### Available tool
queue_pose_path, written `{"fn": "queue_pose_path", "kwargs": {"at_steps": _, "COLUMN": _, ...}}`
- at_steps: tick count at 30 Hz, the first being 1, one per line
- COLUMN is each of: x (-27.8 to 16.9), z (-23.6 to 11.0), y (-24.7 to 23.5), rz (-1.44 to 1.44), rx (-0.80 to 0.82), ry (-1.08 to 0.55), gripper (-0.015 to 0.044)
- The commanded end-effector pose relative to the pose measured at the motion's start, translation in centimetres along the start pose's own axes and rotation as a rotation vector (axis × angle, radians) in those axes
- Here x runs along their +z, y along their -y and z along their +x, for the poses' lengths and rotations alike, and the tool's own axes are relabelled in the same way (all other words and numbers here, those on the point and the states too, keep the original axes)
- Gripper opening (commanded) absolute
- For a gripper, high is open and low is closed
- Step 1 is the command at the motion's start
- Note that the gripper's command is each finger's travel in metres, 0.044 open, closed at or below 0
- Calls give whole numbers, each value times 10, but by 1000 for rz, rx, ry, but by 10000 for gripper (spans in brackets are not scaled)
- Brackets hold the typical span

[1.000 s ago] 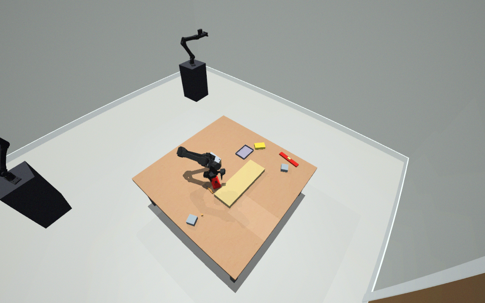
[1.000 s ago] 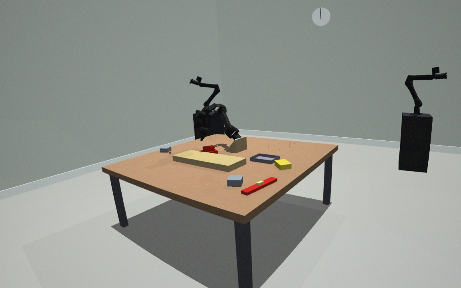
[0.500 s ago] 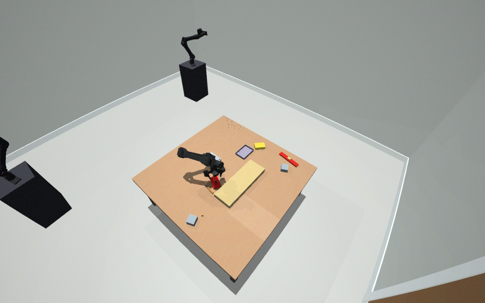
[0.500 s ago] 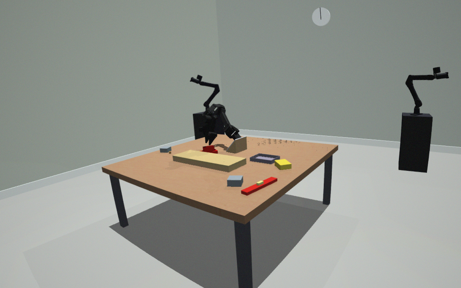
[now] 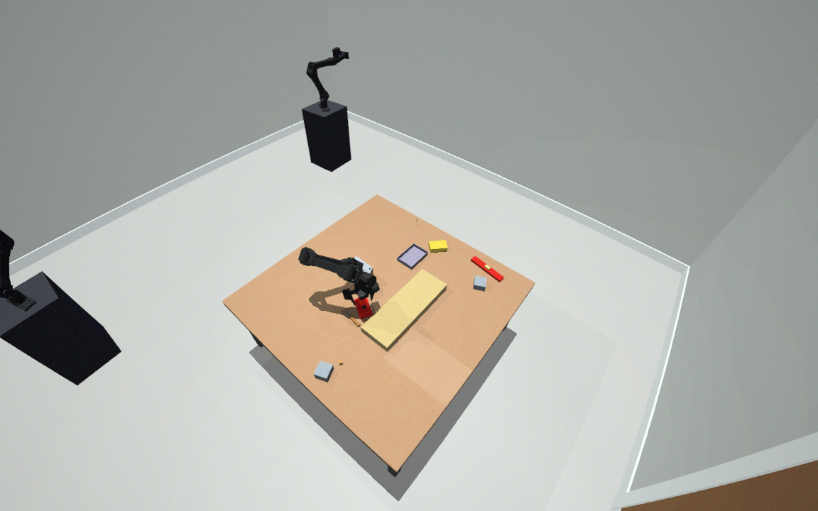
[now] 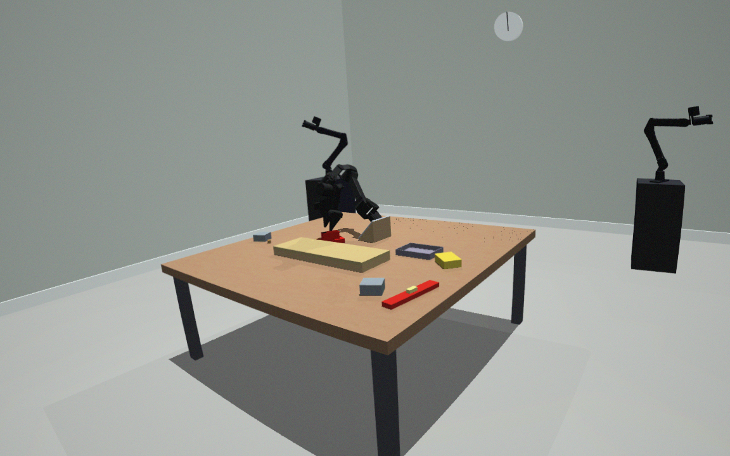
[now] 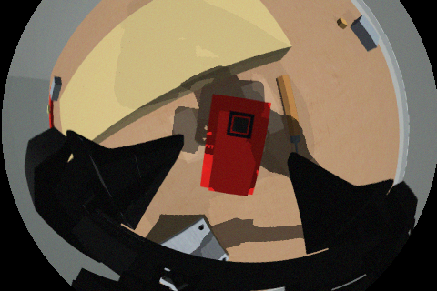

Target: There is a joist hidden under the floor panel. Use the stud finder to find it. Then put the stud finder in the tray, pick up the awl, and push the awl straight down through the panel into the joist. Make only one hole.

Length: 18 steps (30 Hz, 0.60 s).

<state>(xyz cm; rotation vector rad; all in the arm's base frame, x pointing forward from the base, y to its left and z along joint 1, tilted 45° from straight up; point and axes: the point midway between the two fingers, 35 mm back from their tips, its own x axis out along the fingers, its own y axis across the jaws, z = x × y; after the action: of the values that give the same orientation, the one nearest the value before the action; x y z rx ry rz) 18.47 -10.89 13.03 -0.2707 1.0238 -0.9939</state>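
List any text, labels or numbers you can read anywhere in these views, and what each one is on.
No readable text, brand or number shows in any view.
Stud finder: a dark square mark on its red top, no lettering.
Wall clock: plain face with one hand, no numerals.
Red level: a yellow block at its middle, no markings.
Panel, tray and open gripper: unmarked.

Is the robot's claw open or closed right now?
Open. The gripper has its two black fingers spread wide on either side of the red stud finder, holding nothing.
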Motion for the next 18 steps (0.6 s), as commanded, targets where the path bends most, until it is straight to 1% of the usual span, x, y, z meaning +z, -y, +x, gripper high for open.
{"fn": "queue_pose_path", "kwargs": {"at_steps": 1, "x": -3, "z": 6, "y": -1, "rz": -6, "rx": 3, "ry": -6, "gripper": 440}}
{"fn": "queue_pose_path", "kwargs": {"at_steps": 18, "x": -10, "z": 32, "y": -1, "rz": -5, "rx": 3, "ry": -6, "gripper": 440}}
